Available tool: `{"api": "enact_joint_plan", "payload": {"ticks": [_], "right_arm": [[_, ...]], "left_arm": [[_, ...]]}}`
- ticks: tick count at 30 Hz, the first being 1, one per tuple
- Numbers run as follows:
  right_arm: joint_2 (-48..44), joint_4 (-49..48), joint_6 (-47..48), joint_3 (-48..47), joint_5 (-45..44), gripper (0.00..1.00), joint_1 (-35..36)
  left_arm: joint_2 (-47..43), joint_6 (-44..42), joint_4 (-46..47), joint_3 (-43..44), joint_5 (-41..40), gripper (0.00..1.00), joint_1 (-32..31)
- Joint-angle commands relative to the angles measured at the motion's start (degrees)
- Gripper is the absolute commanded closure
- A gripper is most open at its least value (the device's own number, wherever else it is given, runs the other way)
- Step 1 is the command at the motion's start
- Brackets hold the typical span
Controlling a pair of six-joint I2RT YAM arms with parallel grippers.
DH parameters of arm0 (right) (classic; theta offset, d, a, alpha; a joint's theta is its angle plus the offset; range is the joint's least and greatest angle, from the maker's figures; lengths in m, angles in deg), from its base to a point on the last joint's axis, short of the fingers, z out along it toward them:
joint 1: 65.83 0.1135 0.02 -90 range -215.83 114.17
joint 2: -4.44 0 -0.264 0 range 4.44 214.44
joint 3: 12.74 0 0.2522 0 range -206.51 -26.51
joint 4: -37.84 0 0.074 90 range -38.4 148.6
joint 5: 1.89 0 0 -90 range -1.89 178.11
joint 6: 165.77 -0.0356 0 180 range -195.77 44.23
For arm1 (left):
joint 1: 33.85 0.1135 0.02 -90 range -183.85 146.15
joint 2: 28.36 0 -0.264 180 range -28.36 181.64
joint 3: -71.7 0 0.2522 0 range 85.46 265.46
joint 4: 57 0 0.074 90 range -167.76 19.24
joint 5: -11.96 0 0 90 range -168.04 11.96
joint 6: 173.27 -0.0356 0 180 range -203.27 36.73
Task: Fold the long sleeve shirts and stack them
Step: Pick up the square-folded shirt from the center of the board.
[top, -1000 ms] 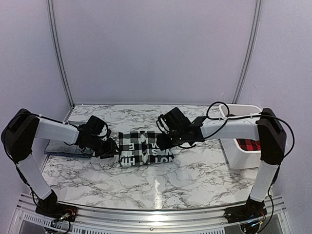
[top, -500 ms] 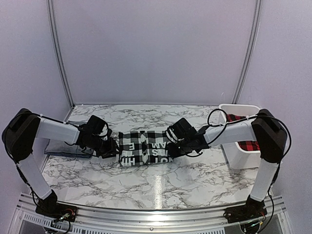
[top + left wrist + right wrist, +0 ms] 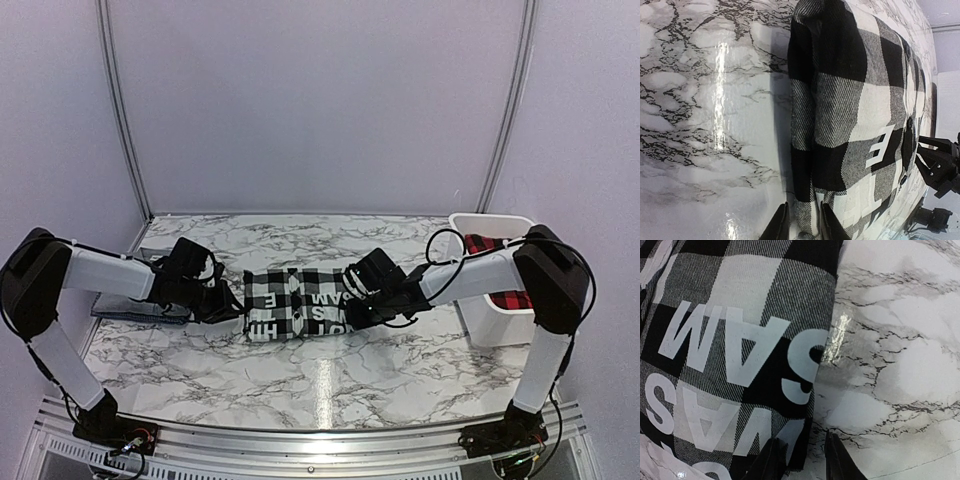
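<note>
The left tool [image 3: 803, 209] is still part open around the near corner of the black-and-white shirt [image 3: 295, 305]: its wrist view shows cloth filling the narrow gap between the two fingers. The right tool [image 3: 802, 440] straddles the opposite end of the same shirt, but a sliver of bare marble shows between the hem and one finger, so I cannot tell whether it grips or merely brackets the cloth.

The shirt lies as a folded bundle in the middle of the desk [image 3: 330, 385], printed letters facing up, with one tool at each short end.

The main risk is an uneven lift. If the right tool holds only the top layer, or nothing, that end will probably sag or slip out, and the folds will spill open. The left tool is set to bite only at a corner, so the layers underneath may peel away and hang loose. Pulling the two ends apart too hard could also stretch the bundle flat and undo the fold.

Further out, the grey shirt [image 3: 130, 308] lies folded under the left arm, near the left edge of the desk. A low carry toward it could drag across it and rumple it. The red-and-black shirt [image 3: 508, 298] sits in the white bin [image 3: 490, 325] on the right, not yet folded.
</note>
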Motion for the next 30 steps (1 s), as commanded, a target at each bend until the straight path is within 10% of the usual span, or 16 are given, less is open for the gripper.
{"api": "enact_joint_plan", "payload": {"ticks": [1,19,30], "right_arm": [[0.14,-0.8,-0.25,0.16,1.01,0.72,-0.29],[-0.53,-1.59,-0.64,1.86,0.9,0.65,-0.18],[-2.97,-2.08,-0.83,2.75,0.58,0.62,-0.17]], "left_arm": [[-2.43,1.38,4.82,-2.11,1.92,0.73,0.86],[8.63,-4.42,3.94,3.2,2.66,0.52,1.15],[13.92,-6.8,-9.98,10.09,-5.32,0.63,-2.6]]}}
